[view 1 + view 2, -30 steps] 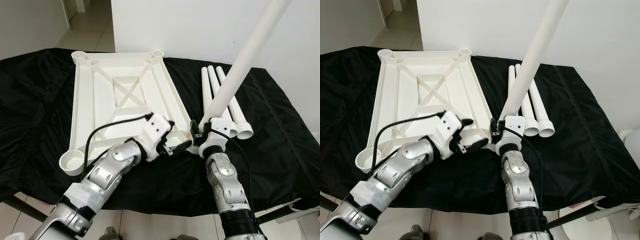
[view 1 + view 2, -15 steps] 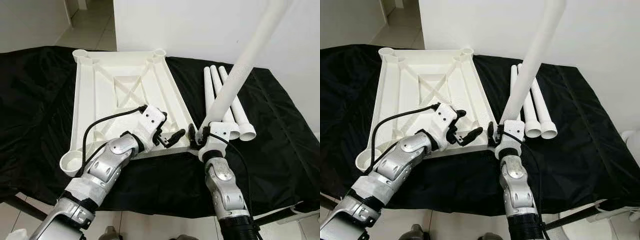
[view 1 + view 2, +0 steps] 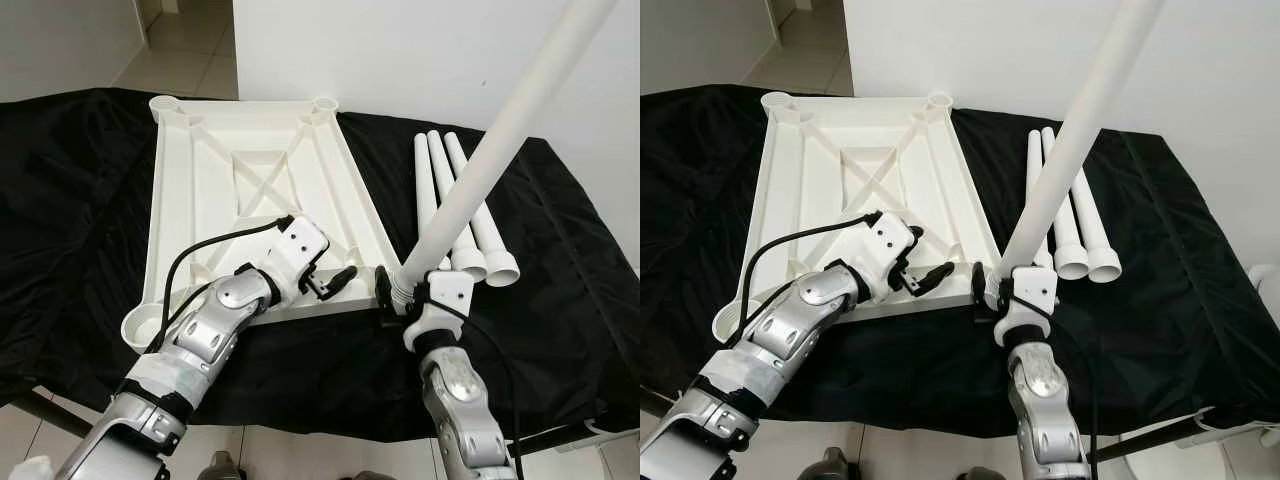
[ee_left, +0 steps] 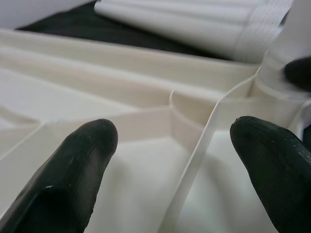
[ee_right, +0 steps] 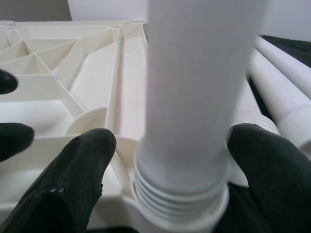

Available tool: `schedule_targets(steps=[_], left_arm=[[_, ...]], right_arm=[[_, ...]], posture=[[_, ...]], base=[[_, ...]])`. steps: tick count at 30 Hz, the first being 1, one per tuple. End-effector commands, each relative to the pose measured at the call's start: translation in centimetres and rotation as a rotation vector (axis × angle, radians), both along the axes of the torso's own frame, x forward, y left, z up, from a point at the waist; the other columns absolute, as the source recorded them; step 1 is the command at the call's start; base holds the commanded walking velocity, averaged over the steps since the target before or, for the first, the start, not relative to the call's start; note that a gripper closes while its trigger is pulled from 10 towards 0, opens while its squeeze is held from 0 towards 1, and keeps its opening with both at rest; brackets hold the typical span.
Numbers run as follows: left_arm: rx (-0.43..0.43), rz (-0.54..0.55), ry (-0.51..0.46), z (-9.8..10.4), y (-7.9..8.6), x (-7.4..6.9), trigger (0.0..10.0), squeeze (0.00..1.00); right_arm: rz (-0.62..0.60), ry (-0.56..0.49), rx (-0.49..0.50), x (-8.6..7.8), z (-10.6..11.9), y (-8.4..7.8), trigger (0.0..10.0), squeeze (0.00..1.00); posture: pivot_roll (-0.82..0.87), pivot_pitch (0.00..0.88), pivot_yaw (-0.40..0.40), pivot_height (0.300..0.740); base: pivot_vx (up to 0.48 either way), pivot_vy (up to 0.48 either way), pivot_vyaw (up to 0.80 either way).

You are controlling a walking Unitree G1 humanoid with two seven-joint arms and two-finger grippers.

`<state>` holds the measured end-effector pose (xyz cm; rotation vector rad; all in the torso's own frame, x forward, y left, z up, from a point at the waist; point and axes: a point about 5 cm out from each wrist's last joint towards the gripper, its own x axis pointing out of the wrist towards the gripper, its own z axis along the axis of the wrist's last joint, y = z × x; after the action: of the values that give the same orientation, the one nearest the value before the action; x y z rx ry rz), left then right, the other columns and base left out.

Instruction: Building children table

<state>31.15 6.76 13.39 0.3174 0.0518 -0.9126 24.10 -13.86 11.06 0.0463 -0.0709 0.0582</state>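
The white table top (image 3: 172,210) lies upside down on the black cloth, with round leg sockets at its corners. My right gripper (image 3: 396,297) is open around a long white leg (image 3: 490,150) that leans up and to the right. The leg's threaded end (image 5: 181,194) sits at the near right corner socket (image 4: 279,80). The black fingers (image 5: 77,179) stand apart on either side of the tube. My left gripper (image 3: 336,281) hovers open just over the near right part of the table top, right beside that corner, fingertips (image 4: 82,160) spread wide with nothing between them.
Three more white legs (image 3: 470,225) lie side by side on the cloth to the right of the table top. The black-covered table (image 3: 70,180) ends close to my body. A white wall (image 3: 400,50) stands behind, and tiled floor (image 3: 185,40) shows at the far left.
The leg's lower end has shifted to the near right corner socket and the leg leans further right. My left gripper has stayed open by that corner. The camera shifted slightly.
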Motion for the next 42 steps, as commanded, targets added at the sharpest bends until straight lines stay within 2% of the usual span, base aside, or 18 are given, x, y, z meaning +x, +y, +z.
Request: schedule_targets(steps=[1,3,7,13,14,19,27,28,29,30,32,33,34,35,39,40,42], left_arm=[[0.03,0.072,0.003,-0.3,0.4,0.5,10.0,0.0],[0.088,0.102,0.021,-0.9,0.9,0.8,10.0,0.0],[0.152,0.151,0.052,-1.4,1.5,1.3,10.0,0.0],[0.18,0.211,0.05,-1.3,1.9,1.9,10.0,0.0],[0.196,0.259,0.062,-1.2,2.2,2.4,10.0,0.0],[0.237,0.333,0.079,-1.2,2.7,3.1,10.0,0.0],[0.257,0.384,0.124,-1.4,3.3,3.3,10.0,0.0],[0.259,0.386,0.126,-1.4,3.3,3.3,8.9,0.0],[0.259,0.386,0.126,-1.4,3.3,3.3,8.9,0.0],[0.257,0.392,0.133,-1.5,3.3,3.3,6.8,0.0],[0.256,0.393,0.138,-1.5,3.3,3.3,4.4,0.0],[0.255,0.391,0.142,-1.5,3.3,3.3,4.1,0.0],[0.254,0.388,0.144,-1.5,3.3,3.3,2.9,0.0],[0.256,0.387,0.146,-1.5,3.3,3.3,3.3,0.0],[0.257,0.387,0.146,-1.5,3.3,3.3,3.3,0.0],[0.258,0.385,0.146,-1.5,3.2,3.3,1.4,0.0],[0.259,0.385,0.147,-1.5,3.2,3.3,1.0,0.0]], right_arm=[[0.0,-0.017,0.002,-0.3,0.3,-0.3,10.0,0.0],[-0.001,-0.018,-0.003,-0.7,0.3,-0.7,10.0,0.0],[-0.004,-0.025,-0.006,-1.0,0.4,-1.1,10.0,0.0],[-0.007,-0.033,-0.005,-1.1,0.6,-1.2,10.0,0.0],[-0.02,-0.035,-0.004,-1.1,0.7,-1.4,10.0,0.0],[-0.045,-0.04,-0.005,-1.0,0.8,-1.8,10.0,0.0],[-0.058,-0.043,-0.011,-1.0,1.0,-2.2,10.0,0.0],[-0.058,-0.044,-0.013,-1.0,1.0,-2.3,10.0,0.0],[-0.058,-0.044,-0.013,-1.0,1.0,-2.3,10.0,0.0],[-0.059,-0.045,-0.014,-0.9,1.1,-2.3,10.0,0.0],[-0.06,-0.045,-0.016,-0.9,1.1,-2.3,10.0,0.0],[-0.06,-0.045,-0.017,-0.9,1.1,-2.4,10.0,0.0],[-0.06,-0.045,-0.019,-0.9,1.1,-2.4,10.0,0.0],[-0.061,-0.045,-0.02,-0.9,1.1,-2.4,10.0,0.0],[-0.061,-0.045,-0.021,-0.8,1.1,-2.4,10.0,0.0],[-0.061,-0.045,-0.021,-0.8,1.1,-2.5,10.0,0.0],[-0.062,-0.044,-0.021,-0.8,1.1,-2.5,10.0,0.0]], posture=[[0.03,0.0,-0.073,0.74],[0.02,0.0,-0.07,0.74],[0.02,0.0,-0.068,0.74],[0.02,0.0,-0.066,0.74],[0.01,0.0,-0.062,0.74],[0.01,0.0,-0.054,0.74],[0.0,0.0,-0.051,0.74],[0.0,0.0,-0.051,0.74],[0.0,0.0,-0.051,0.74],[0.0,0.0,-0.052,0.74],[0.0,0.0,-0.053,0.74],[0.0,0.0,-0.053,0.74],[0.0,0.0,-0.052,0.74],[0.0,0.0,-0.052,0.74],[0.0,0.0,-0.052,0.74],[0.0,0.0,-0.052,0.74],[0.0,0.0,-0.05,0.74]], base=[[0.0,0.0,0.0],[0.0,0.0,0.0],[0.0,0.0,0.0],[0.0,0.0,0.0],[0.0,0.0,0.0],[0.0,0.0,0.0],[0.0,0.0,0.0],[0.0,0.0,0.0],[0.0,0.0,0.0],[0.0,0.0,0.0],[0.0,0.0,0.0],[0.0,0.0,0.0],[0.0,0.0,0.0],[0.0,0.0,0.0],[0.0,0.0,0.0],[0.0,0.0,0.0],[0.0,0.0,0.0]])
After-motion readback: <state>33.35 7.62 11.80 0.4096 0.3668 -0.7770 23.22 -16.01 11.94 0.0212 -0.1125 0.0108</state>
